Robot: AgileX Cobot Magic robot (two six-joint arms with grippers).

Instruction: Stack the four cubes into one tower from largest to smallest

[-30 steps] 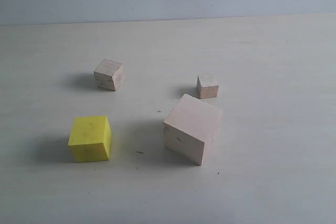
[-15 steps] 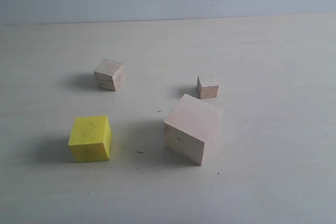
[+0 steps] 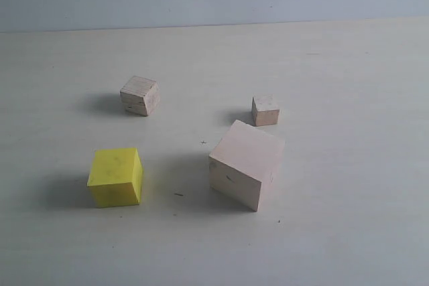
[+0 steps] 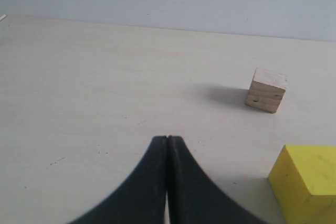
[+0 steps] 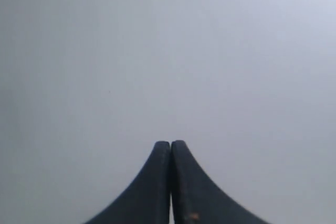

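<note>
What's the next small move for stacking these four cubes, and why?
Probably open the left gripper: its jaws are shut, and the yellow cube, close by it, must go next onto the large pale cube, whose top is bare.

Large pale cube (image 3: 247, 164), yellow cube (image 3: 116, 177), grainy cube (image 3: 140, 95), tiny cube (image 3: 265, 110) — all apart, unstacked.

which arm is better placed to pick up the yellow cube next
Left, likely: the yellow cube lies close to the shut left hand in its wrist view, while the right hand sees no cube at all.
</note>
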